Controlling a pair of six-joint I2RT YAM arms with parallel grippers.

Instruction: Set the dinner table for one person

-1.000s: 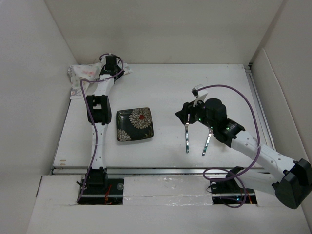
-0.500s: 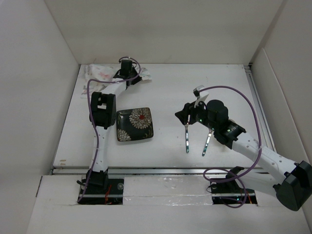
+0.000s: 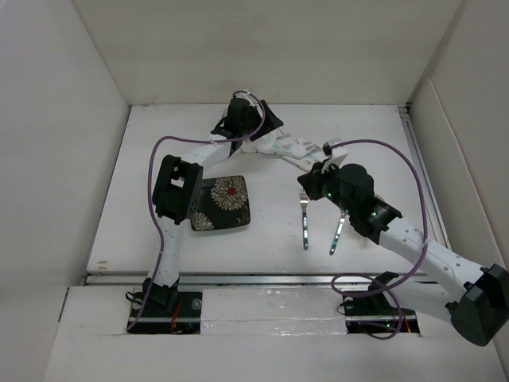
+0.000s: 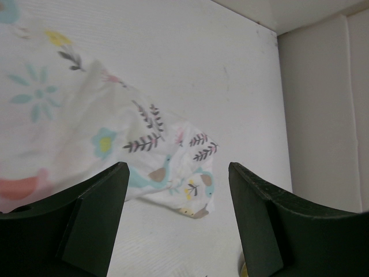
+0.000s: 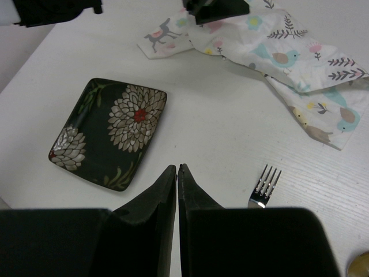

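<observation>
Under the left gripper (image 4: 176, 173), and a little ahead of it, the cloth (image 4: 86, 133) lay crumpled on the table (image 3: 358, 127). The jaws of this gripper were spread wide and I saw nothing pinched between them. In the left wrist view the cloth filled the side of the left finger and ended in a folded corner between the two fingers. I could not tell if the fingers touched it.

The right gripper (image 5: 177, 168) had its jaws pressed together, with nothing between them. Ahead of these jaws and to their left lay the plate (image 5: 109, 133). Ahead and to their right, quite near, lay the fork (image 5: 264, 186), its tines pointing away from the jaws. Beyond the fork, farther ahead and to the right, was the nearest corner of the cloth, apart from the fingertips.

From above, the long axis of the cloth ran slanting from under the left jaws toward the right gripper, so each arm had one end close to it. The table itself stretched flat beneath both pairs of jaws and on every side of them.

I judged that the coming move was to spread the cloth flat, and that it turned on this axis. The left jaws were nearer and already wide enough to take their end. The right jaws would first need to open and reach forward and rightward past the fork.
</observation>
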